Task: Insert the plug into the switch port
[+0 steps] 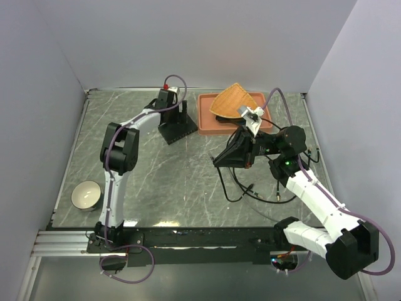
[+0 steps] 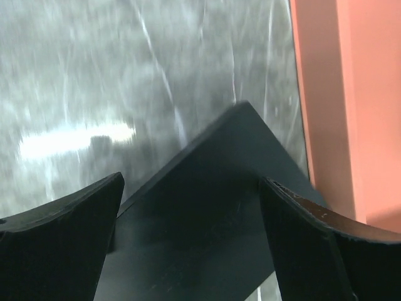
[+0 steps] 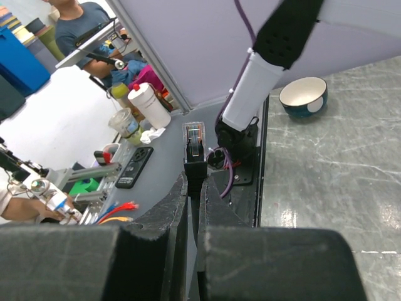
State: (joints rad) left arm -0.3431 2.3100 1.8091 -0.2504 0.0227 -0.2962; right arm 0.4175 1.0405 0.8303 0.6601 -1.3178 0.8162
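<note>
Counter (image 1: 188, 182): grey, marbled, fills mid-frame.
Upper middle: flat black box (image 1: 177, 130); terracotta tray (image 1: 205, 125) just right of it.
Lower left: white bowl (image 1: 86, 195).
Right of centre: black cable loops (image 1: 250, 191).

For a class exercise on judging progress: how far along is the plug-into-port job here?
Done: the right gripper is shut on the plug. In hand: the open left gripper straddles the black box beside the tray, not yet clamping it. Left: carrying the plug to the box's port, which no view shows, and pushing it in.
</note>
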